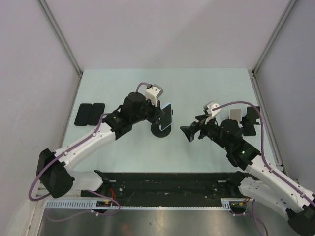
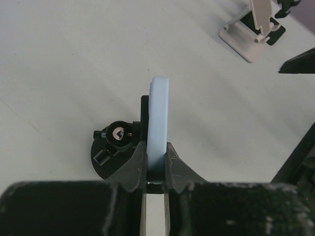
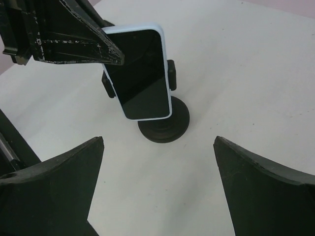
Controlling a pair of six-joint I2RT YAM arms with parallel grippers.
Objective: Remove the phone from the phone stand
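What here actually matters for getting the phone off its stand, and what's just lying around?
In the job: phone, phone stand, left gripper clamped on the phone, open right gripper.
Lying about: two flat black pads, white stand.

The light-blue-cased phone (image 3: 140, 73) sits on the black round-based stand (image 3: 165, 125) mid-table. The left gripper (image 2: 156, 172) clamps the phone's edge, so its black fingers (image 3: 74, 39) and the arm behind them block that side. The screen face and the side opposite are reachable. A strip of pale green tabletop (image 1: 197, 88) lies bare between the stand and the right gripper (image 1: 188, 132), whose jaws gape wider than the phone. 2 flat black rectangular pads (image 1: 90, 114) lie side by side at the left edge. A white stand (image 1: 236, 114) and a black object (image 1: 251, 120) just beside it crowd the right edge.
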